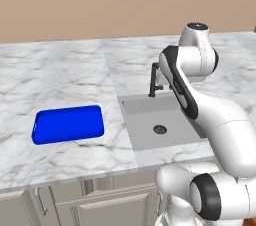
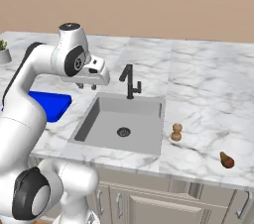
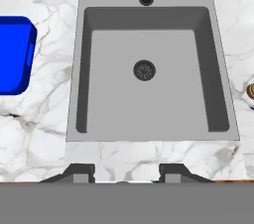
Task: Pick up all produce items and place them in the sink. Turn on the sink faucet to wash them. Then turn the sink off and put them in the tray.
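Sink is the landmark. Basin is empty; drain is bare and no water is visible. Faucet stands at the sink's far rim, near its middle. Blue tray lies on the counter left of the sink, well apart from it and empty.

Gripper hangs high over the sink area, toward its front side, pointing down. Both finger tips show spread wide with nothing between them.

2 produce items lie on the counter right of the sink: a tan lump just beside the right rim, and an orange-brown one with a stem farther right, near the counter's front edge.

Judgement: step in hand is the 1st pick, nothing done yet. Take the tan lump first, being nearer. Centre over it, keep the fingers wide until they straddle it, close low; a small round piece may roll.
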